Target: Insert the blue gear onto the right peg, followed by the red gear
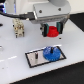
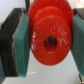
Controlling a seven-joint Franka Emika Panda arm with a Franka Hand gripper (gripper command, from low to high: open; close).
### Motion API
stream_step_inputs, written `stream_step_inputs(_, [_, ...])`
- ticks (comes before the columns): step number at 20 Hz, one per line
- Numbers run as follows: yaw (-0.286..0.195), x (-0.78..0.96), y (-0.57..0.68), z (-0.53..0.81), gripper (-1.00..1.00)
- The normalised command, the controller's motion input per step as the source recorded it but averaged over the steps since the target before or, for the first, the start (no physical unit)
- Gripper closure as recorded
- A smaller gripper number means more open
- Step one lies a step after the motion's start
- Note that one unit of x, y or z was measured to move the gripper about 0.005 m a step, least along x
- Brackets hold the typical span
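The blue gear point(image 1: 50, 53) lies flat on the grey plate point(image 1: 44, 55), at the plate's right end, where the right peg sticks up through it. A thin dark left peg point(image 1: 36, 53) stands free on the plate. My gripper point(image 1: 51, 32) hangs above the blue gear, shut on the red gear point(image 1: 51, 33). In the wrist view the red gear point(image 2: 50, 36) fills the frame, its hub and centre hole facing the camera, clamped between two teal pads point(image 2: 21, 46).
A beige block-shaped object point(image 1: 18, 28) stands on the white table point(image 1: 12, 55) toward the exterior view's left, with a black cable trailing past it. The arm's white body looms behind the gripper.
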Motion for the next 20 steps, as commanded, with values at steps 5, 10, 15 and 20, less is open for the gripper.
stream_step_inputs(5, [0.0,0.64,0.0,0.07,1.0])
stream_step_inputs(10, [0.0,0.51,-0.01,0.02,1.0])
stream_step_inputs(15, [0.0,0.38,-0.02,-0.03,1.0])
stream_step_inputs(20, [0.0,0.24,-0.06,-0.07,1.0])
